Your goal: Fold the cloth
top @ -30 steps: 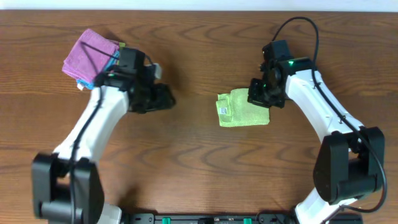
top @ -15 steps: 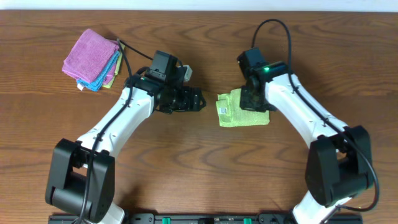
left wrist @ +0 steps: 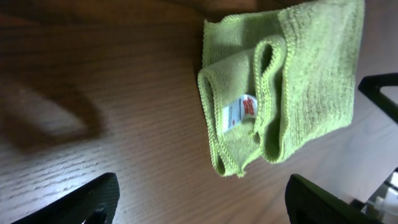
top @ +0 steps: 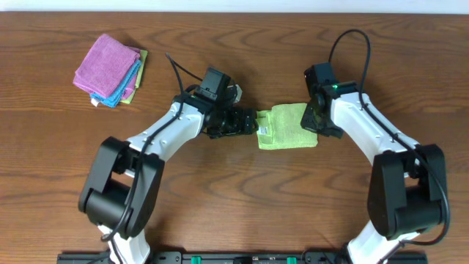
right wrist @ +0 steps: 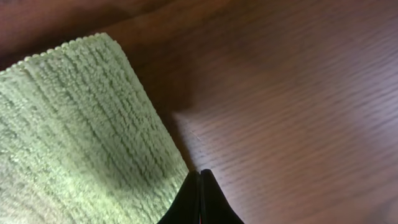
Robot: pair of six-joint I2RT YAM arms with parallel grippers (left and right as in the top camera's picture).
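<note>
The cloth (top: 287,126) lies folded into a small lime-green rectangle at the table's middle. In the left wrist view its layered left edge (left wrist: 273,87) shows a white tag (left wrist: 239,112). My left gripper (top: 249,123) is just left of that edge, open wide, with its fingers (left wrist: 93,202) astride bare wood and nothing between them. My right gripper (top: 316,126) is at the cloth's right edge. In the right wrist view its tips (right wrist: 200,177) are shut together beside the cloth's border (right wrist: 81,137), holding nothing that I can see.
A stack of folded cloths, purple (top: 106,62) on top of blue, sits at the far left of the wooden table (top: 220,198). Both arms reach in from the near edge.
My left arm has swung right, away from the stack to the green cloth's left edge, and its jaws have opened wider. My right gripper has shifted over the cloth to its right edge, staying shut.
</note>
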